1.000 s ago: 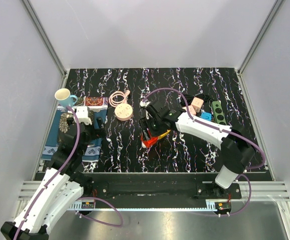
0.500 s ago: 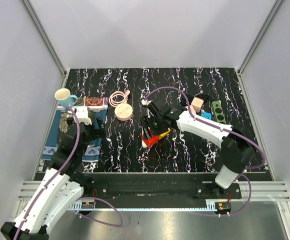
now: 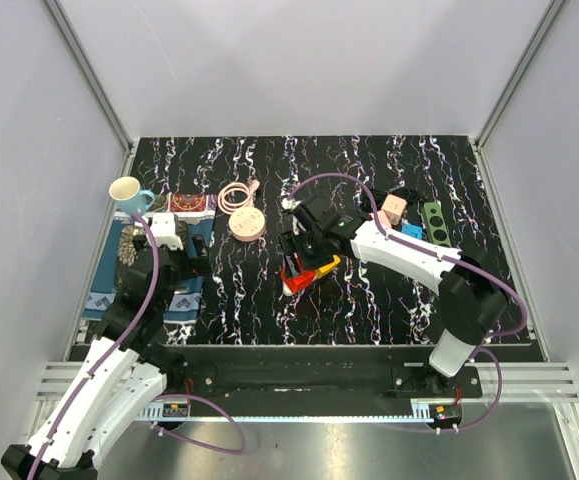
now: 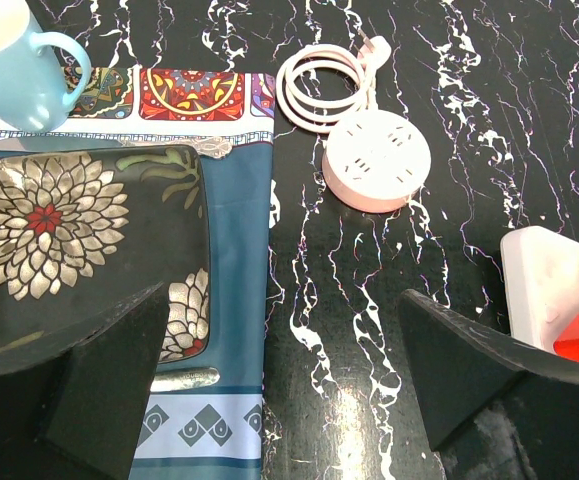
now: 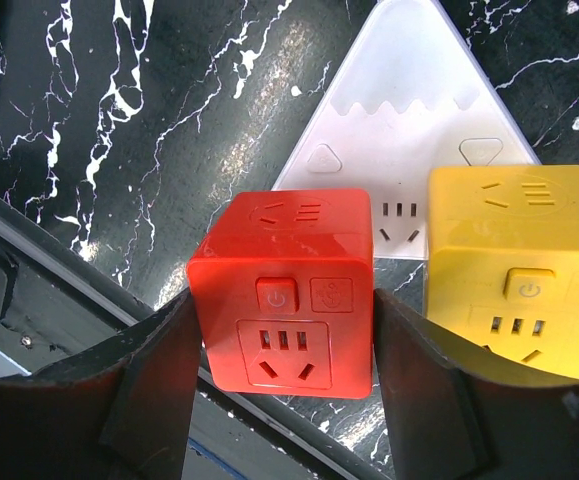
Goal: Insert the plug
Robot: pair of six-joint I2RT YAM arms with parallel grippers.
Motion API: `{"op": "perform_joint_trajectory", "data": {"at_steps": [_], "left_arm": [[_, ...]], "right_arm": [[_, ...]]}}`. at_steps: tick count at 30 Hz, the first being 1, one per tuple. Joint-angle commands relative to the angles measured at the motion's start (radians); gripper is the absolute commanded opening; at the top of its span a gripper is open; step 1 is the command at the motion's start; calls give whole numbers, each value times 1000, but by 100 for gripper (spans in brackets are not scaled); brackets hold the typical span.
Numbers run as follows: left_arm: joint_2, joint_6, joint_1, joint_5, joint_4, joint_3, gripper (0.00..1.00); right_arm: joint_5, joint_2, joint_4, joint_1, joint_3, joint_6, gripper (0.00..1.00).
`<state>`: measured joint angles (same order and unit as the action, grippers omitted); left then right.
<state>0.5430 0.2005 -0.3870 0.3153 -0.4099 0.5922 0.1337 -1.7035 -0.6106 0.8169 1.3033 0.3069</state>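
Black marbled table [image 3: 389,170], grey walls around. From above, my right gripper [image 3: 304,258] sits mid-table on the red cube plug [image 3: 293,284]. The left gripper [image 3: 191,252] hangs well apart over the blue cloth [image 3: 101,300]. Left wrist: jaws spread wide, nothing between them. Right wrist: both fingers clamp the red cube's sides, over a corner of the white triangular base [image 5: 409,120], just beside the yellow cube [image 5: 514,270]. I judge the seating push is the right arm's, straight down.

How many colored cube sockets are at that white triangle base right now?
2. The red cube is clamped in the right gripper at the white triangle base. The yellow cube sits beside it, to its right in the wrist view. None seems hidden.
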Motion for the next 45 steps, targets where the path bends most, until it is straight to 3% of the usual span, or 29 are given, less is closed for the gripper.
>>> {"op": "perform_joint_trajectory", "data": {"at_steps": [1, 45], "left_arm": [[-8, -13, 5, 11, 28, 0, 99], [-2, -15, 5, 11, 29, -2, 99]], "right_arm": [[18, -1, 54, -7, 31, 1, 0], [-69, 41, 78, -5, -91, 1, 0]]}}
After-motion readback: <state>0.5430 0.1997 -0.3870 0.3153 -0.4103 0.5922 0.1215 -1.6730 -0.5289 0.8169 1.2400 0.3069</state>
